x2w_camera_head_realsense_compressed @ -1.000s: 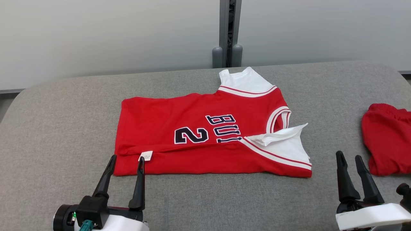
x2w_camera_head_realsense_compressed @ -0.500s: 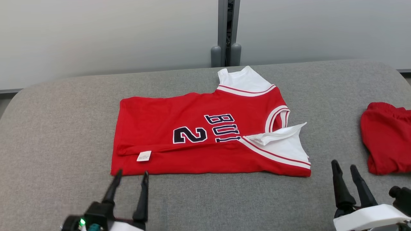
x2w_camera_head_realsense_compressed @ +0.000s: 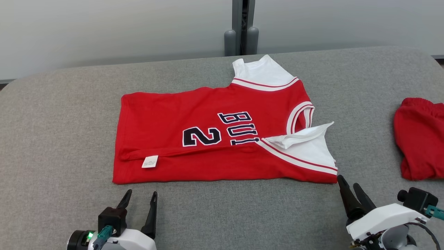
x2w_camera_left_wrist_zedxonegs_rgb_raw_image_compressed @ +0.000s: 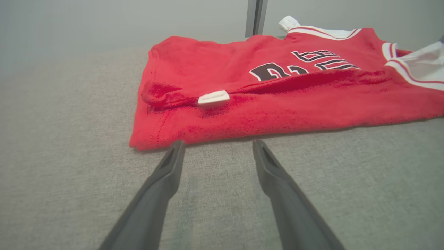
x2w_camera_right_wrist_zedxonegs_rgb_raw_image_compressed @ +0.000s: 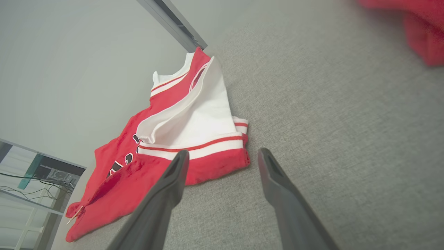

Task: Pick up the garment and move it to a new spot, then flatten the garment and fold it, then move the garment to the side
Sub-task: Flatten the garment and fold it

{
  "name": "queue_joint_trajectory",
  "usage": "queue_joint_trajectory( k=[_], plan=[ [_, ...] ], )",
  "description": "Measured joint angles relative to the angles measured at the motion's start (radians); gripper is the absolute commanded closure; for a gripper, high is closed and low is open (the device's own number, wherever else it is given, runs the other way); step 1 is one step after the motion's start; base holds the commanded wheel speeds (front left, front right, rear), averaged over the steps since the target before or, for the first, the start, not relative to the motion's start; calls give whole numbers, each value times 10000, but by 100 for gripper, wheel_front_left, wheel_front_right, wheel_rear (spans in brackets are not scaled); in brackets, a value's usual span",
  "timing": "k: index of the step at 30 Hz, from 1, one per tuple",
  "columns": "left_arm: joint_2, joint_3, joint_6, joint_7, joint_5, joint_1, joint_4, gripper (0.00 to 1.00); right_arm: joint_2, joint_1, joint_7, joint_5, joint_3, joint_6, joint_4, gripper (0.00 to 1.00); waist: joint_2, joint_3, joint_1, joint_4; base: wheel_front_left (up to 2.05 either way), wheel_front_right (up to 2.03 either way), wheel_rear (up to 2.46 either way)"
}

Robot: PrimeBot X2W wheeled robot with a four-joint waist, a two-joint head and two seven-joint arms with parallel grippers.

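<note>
The garment, a red jersey with white trim, was found lying partly folded at the middle of the grey counter, with a white label exposed near its left end. The left end effector was observed with fingers apart and empty, just short of the garment's near left corner. The right end effector was likewise spread and empty, beside the near right corner. A second red cloth was noted well apart at the right.

We see bare grey tabletop open in front of the jersey and to its left; a second red garment blocks the far right, a post stands behind
</note>
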Motion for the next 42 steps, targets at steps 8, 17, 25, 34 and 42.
queue_joint_trajectory(
  k=[8,17,25,34,42],
  plan=[
    [75,125,31,0,27,-839,1436,0,46,-395,573,320,140,0,299,0,0,288,0,55,0,0,0],
    [54,111,25,-2,-73,-1528,2353,0,59,-792,677,111,117,0,591,0,0,530,0,181,0,0,0],
    [4,121,-90,-29,-407,-1953,2729,0,63,-949,763,19,63,0,823,0,0,682,0,288,0,0,0],
    [-19,560,-667,-19,-3800,-2100,2732,0,63,-1012,830,54,188,0,907,0,0,835,0,244,0,0,0],
    [36,-510,-765,226,-5906,-2574,3001,0,67,-1157,782,48,232,0,959,0,0,911,0,209,0,0,0]
  ],
)
